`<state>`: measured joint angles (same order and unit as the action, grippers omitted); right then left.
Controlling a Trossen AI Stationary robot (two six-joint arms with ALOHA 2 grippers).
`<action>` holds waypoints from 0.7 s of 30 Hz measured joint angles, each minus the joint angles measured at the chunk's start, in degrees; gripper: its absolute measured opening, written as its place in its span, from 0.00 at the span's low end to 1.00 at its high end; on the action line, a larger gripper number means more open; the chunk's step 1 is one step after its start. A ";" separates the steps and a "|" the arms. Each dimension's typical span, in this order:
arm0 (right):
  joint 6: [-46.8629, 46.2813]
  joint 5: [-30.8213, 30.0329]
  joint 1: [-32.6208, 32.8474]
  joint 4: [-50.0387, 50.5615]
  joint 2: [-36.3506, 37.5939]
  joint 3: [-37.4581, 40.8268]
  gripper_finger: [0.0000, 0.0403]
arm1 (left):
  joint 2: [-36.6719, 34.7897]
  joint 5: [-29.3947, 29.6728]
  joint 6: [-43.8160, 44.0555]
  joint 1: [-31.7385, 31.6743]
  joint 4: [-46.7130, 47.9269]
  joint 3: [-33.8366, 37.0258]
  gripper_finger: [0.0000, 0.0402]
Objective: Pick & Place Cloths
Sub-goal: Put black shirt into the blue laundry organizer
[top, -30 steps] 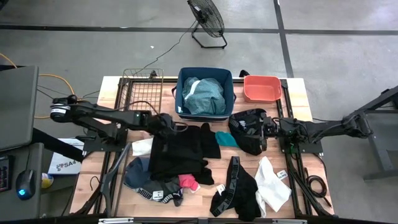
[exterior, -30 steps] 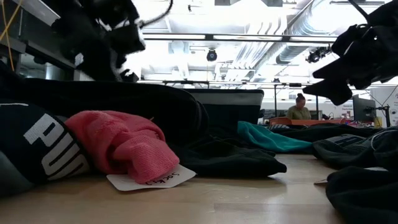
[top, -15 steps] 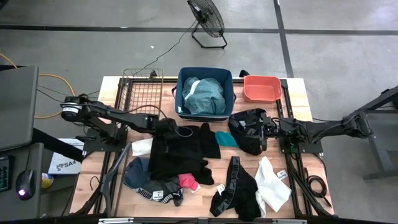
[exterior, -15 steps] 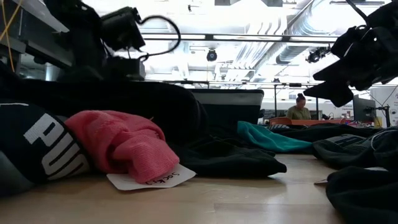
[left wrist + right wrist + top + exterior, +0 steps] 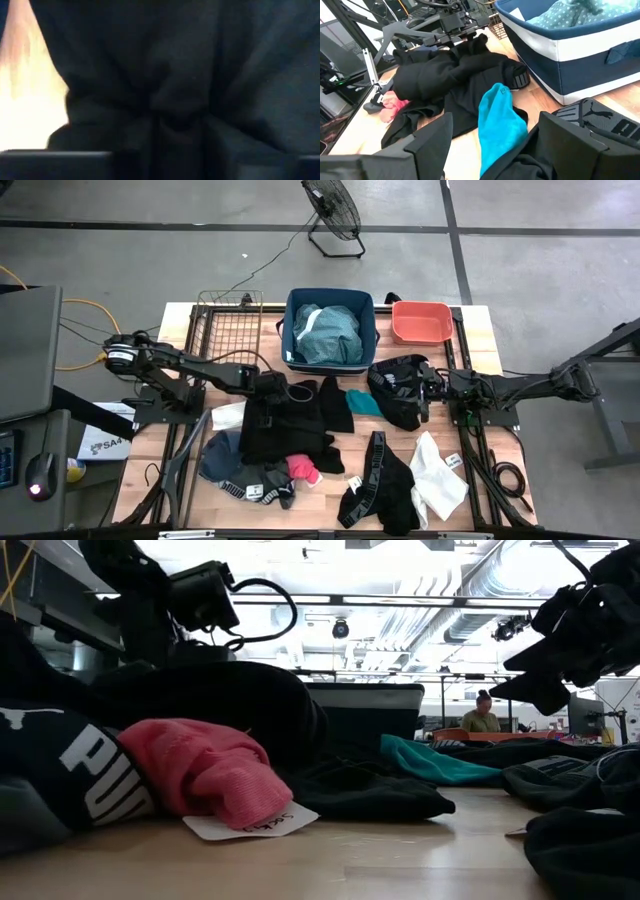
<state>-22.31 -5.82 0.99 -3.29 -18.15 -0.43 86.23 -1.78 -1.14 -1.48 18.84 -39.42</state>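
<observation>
The left arm's fingers point(image 5: 268, 385) seem closed on the big black garment point(image 5: 285, 425) bunched against them.

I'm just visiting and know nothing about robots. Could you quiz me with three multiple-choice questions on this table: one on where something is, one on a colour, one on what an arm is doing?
1. Where is the teal dotted cloth?
A. in the blue fabric bin
B. in the coral tub
C. on the floor

2. What colour is the small cloth lying on the paper tag?
A. white
B. pink
C. grey

3. What is the left gripper doing?
A. resting in the coral tub
B. raised high over the fan
C. down at the big black garment

Answers:
1 A, it fills the bin.
2 B, the low view shows pink.
3 C, the left wrist view shows mostly black fabric.
</observation>
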 joint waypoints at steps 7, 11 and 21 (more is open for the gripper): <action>0.02 0.00 0.00 0.00 0.00 0.02 0.71 | 0.32 -2.24 -1.87 -0.02 7.32 -5.20 0.07; 0.04 0.00 0.00 0.00 0.00 0.07 0.71 | 0.40 -2.64 -1.94 0.38 19.26 -13.18 0.06; 0.04 0.00 0.00 -0.03 0.00 0.09 0.71 | 0.29 1.93 -6.84 2.09 43.31 -36.45 0.06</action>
<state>-22.26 -5.82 0.99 -3.31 -18.15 -0.34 86.52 0.15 -7.98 0.62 62.16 -75.87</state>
